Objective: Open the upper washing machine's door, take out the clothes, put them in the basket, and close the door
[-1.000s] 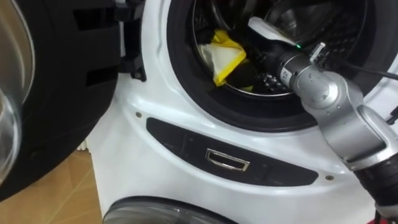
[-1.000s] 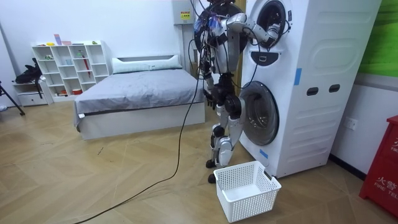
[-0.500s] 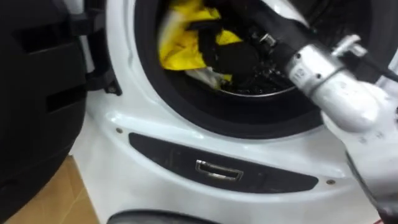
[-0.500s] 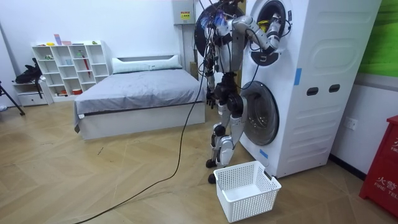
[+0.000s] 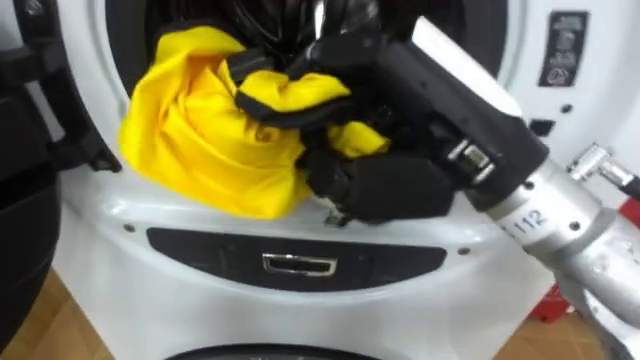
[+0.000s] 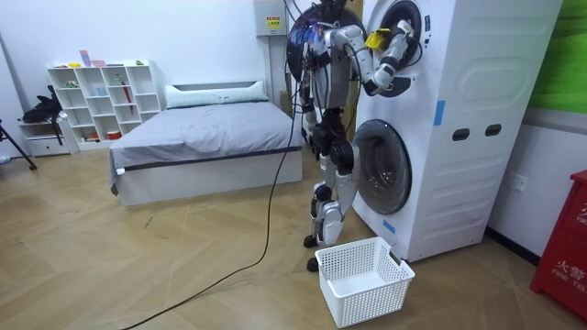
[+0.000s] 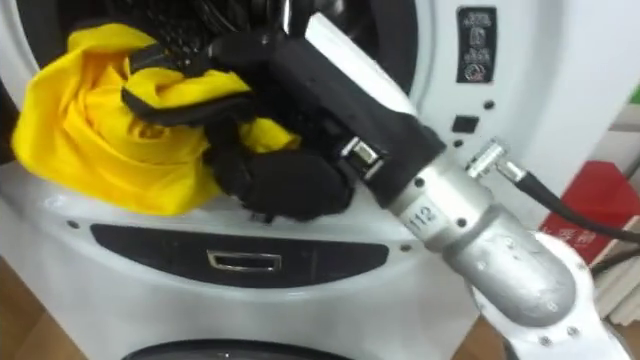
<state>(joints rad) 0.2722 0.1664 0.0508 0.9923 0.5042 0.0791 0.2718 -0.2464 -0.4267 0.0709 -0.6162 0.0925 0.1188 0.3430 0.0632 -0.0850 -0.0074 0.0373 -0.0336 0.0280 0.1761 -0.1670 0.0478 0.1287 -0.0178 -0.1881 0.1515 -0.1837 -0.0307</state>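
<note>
A bright yellow cloth [image 5: 200, 140] hangs bunched out of the upper drum's opening, over the white front of the washing machine [image 5: 90, 230]. My right hand [image 5: 380, 180] is black and comes in from the right, with its fingers curled round a fold of the cloth just outside the drum's rim. The right eye view has the same hand [image 7: 290, 180] and cloth [image 7: 100, 130]. In the room view I stand close in front of the stacked machine [image 6: 459, 119], right arm raised, with the yellow cloth [image 6: 376, 38] at the upper opening.
The upper door [image 5: 20, 200] stands open at my left. A dark control strip [image 5: 300, 262] runs below the opening. A white laundry basket [image 6: 364, 278] sits on the floor by my feet. A bed [image 6: 206, 137] is behind me and a red object [image 6: 564, 247] beside the machine.
My right hand has drawn back out of the drum with the yellow cloth, which now hangs over the rim. The eye views have shifted to the right.
</note>
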